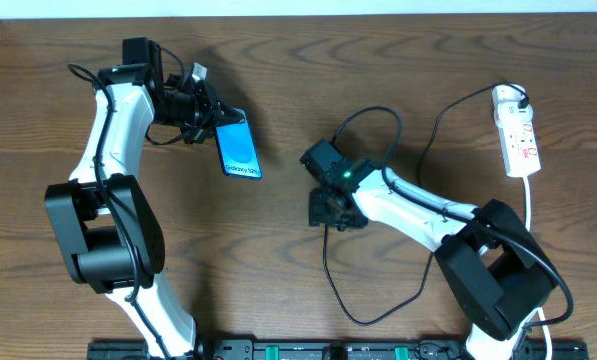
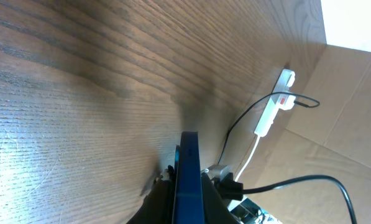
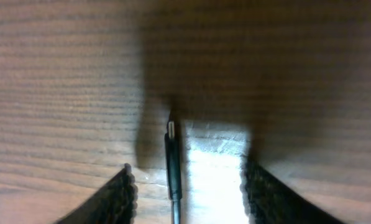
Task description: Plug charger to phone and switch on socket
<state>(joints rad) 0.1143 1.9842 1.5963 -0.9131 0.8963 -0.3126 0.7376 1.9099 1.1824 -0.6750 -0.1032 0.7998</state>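
Observation:
My left gripper [image 1: 206,122] is shut on the phone [image 1: 238,146], holding it by one end above the table. Its blue screen with the white strip faces up in the overhead view. In the left wrist view the phone [image 2: 187,180] shows edge-on between the fingers. My right gripper [image 1: 330,210] is open and low over the table. The charger's small connector tip [image 3: 172,158] lies flat on the wood between its fingers [image 3: 188,190], nearer the left finger and touching neither. The thin black cable [image 1: 378,312] loops across the table to the white socket [image 1: 516,130] at the far right.
The socket's white cord [image 1: 531,195] runs down toward the right arm's base. The socket also shows in the left wrist view [image 2: 275,102], next to brown cardboard [image 2: 353,112] at the table's edge. A black rail [image 1: 308,350] lines the front edge.

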